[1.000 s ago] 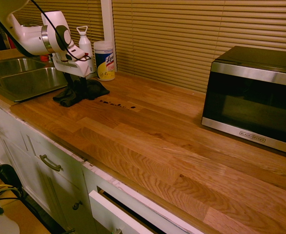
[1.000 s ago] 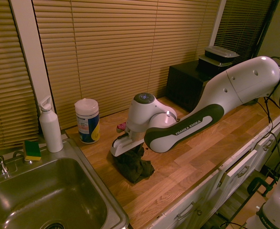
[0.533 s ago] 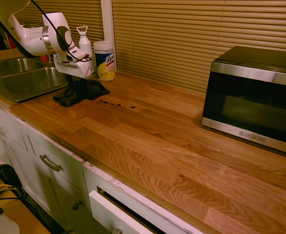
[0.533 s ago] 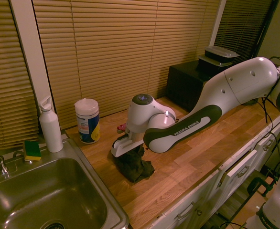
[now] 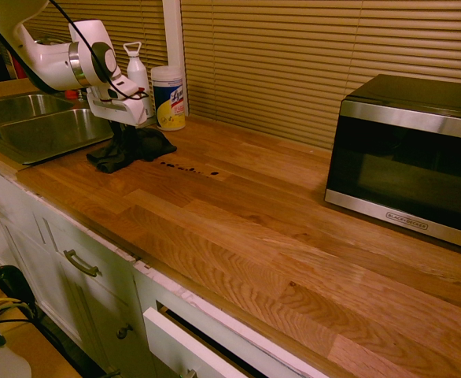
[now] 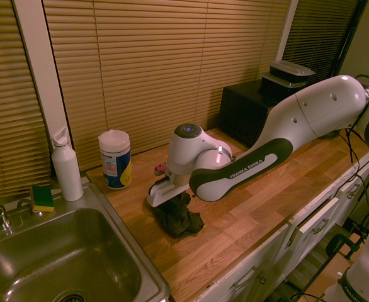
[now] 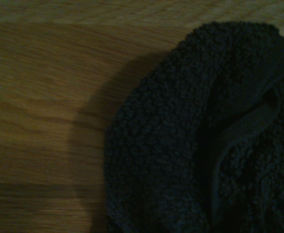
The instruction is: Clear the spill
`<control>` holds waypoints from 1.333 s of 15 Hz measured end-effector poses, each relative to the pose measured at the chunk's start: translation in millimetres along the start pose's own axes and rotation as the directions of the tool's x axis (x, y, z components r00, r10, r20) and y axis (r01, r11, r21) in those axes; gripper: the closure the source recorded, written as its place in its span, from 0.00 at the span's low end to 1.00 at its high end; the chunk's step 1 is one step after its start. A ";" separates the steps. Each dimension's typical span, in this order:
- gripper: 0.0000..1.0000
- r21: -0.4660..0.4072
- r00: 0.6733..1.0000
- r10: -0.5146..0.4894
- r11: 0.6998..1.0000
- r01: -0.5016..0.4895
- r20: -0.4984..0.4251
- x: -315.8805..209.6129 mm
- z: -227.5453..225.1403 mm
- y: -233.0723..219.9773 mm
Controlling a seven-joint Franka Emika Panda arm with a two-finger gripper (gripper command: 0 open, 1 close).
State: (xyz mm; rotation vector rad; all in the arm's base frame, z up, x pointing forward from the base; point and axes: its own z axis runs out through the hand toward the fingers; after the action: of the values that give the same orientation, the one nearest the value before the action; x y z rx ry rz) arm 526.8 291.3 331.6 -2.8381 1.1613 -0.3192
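Apparently, tool (image 5: 125,126): reaching down into the cloth; whether its tips are standing apart or clamping fabric, I cannot tell.
Cloth (image 5: 132,150): lying rumpled beside the spill, probably serving as the wiper.
Spill (image 5: 189,168): trailing in dark specks across the counter (image 5: 238,228), near the cloth, seemingly awaiting a wipe.
Placement: keeping the sweep short, presumably.

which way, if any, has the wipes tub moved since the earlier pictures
No, it has not moved: in the first exterior view the wipes tub stands at the same spot just right of the white bottle.
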 end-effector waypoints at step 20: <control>1.00 -0.096 0.992 0.108 0.989 -0.113 -0.059 143.4 11.3 95.0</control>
State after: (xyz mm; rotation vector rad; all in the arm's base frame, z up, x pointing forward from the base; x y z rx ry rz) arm 563.6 122.9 332.2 -2.8502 1.3761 -0.3431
